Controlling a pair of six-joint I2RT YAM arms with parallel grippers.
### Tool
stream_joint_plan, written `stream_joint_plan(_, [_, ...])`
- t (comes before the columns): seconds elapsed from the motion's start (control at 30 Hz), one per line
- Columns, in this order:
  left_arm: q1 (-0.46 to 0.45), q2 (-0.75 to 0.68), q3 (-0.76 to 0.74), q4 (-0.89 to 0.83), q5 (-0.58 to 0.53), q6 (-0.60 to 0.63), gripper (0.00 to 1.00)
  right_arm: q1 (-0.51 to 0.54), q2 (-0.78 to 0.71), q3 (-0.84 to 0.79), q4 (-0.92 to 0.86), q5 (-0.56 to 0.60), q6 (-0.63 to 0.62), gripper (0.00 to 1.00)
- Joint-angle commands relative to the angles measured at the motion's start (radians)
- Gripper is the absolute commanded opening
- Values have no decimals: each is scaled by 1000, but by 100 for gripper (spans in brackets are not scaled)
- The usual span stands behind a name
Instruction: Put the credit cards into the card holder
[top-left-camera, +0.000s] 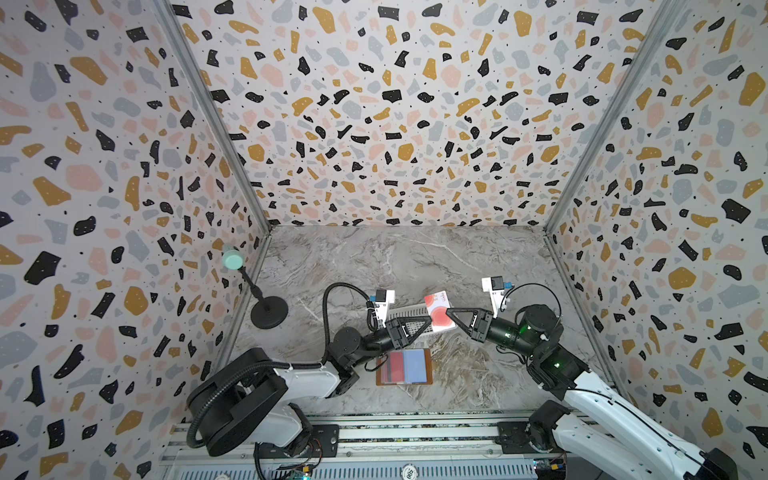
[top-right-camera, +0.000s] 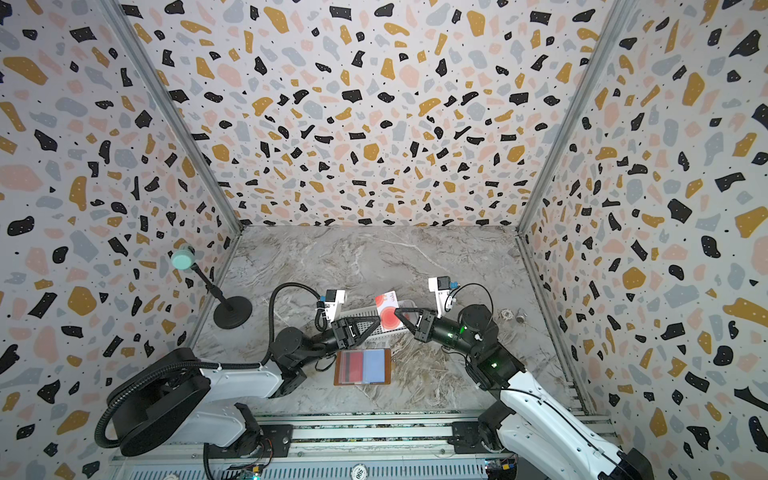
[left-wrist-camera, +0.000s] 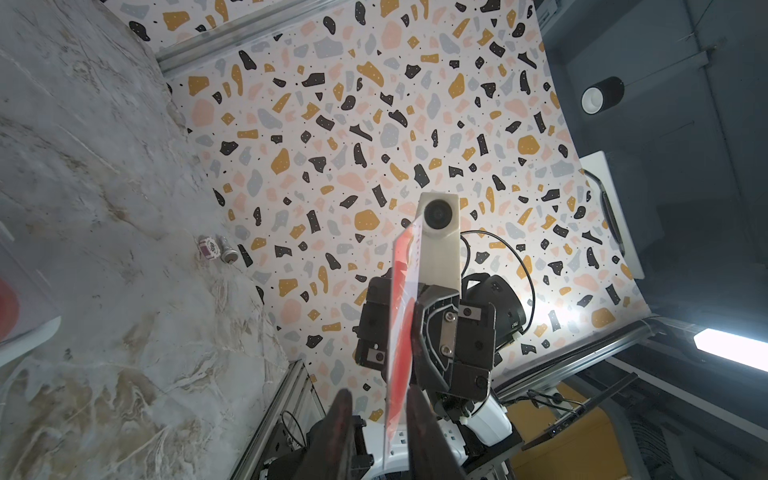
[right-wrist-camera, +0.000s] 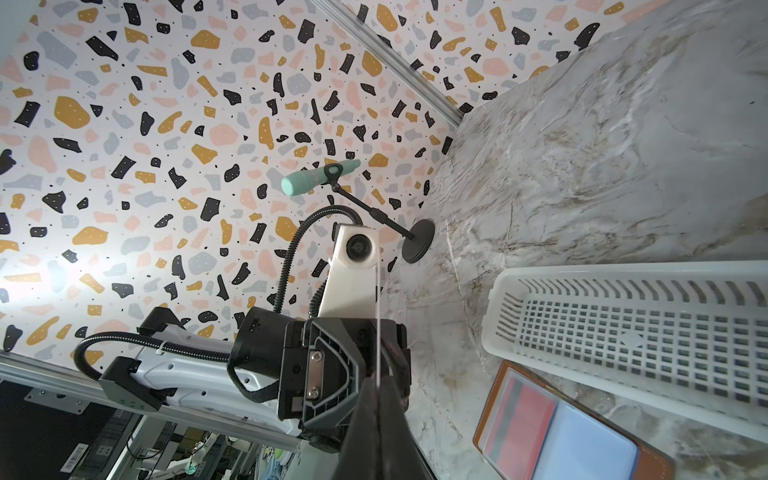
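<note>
A credit card (top-left-camera: 438, 311) (top-right-camera: 388, 313), whitish with red blobs, stands upright in the air above the table, and my right gripper (top-left-camera: 446, 311) (top-right-camera: 395, 311) is shut on its right edge. The right wrist view shows this card edge-on (right-wrist-camera: 379, 332), pinched at the right gripper's tips (right-wrist-camera: 376, 382). My left gripper (top-left-camera: 430, 322) (top-right-camera: 379, 320) (left-wrist-camera: 379, 395) faces it from the left. Its fingers straddle the card (left-wrist-camera: 401, 324), with a gap on one side. The card holder (top-left-camera: 404, 365) (top-right-camera: 362, 366) (right-wrist-camera: 561, 432) lies open on the table below, with something red in its left sleeve.
A white slotted basket (top-left-camera: 409, 309) (right-wrist-camera: 582, 270) sits just behind the grippers. A microphone on a black stand (top-left-camera: 269, 311) is at the left wall. A poker chip (top-right-camera: 507, 314) (left-wrist-camera: 208, 248) and a small metal cylinder (top-right-camera: 520, 316) lie by the right wall.
</note>
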Motion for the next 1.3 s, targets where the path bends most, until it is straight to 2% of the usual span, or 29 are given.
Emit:
stream_joint_plan(0.0, [5, 8, 20, 119, 31, -18, 24, 6, -5, -14, 64, -30, 29, 0])
stream_joint_plan(0.53, [11, 54, 23, 205, 29, -66, 7, 10, -1, -70, 108, -37, 59, 0])
stream_joint_plan(0.7, [38, 47, -13, 178, 28, -79, 2, 18, -7, -71, 56, -7, 34, 13])
stream_joint_plan(0.8, [78, 21, -53, 126, 51, -80, 0, 59, -23, -47, -54, 73, -25, 20])
stream_joint_plan(0.87, [101, -16, -80, 61, 78, -71, 0, 110, -21, -14, -167, 169, -74, 22])
stream_joint_plan(1.0, [129, -127, -104, -197, 129, 28, 0, 247, 4, 25, -313, 379, -132, 24])
stream_joint_plan(1.13, [155, -235, -129, -428, 182, 107, 0, 385, 78, 46, -403, 552, -130, 24])
stream_joint_plan(1.27, [165, -300, -162, -558, 213, 139, 0, 460, 170, 44, -425, 616, -101, 21])
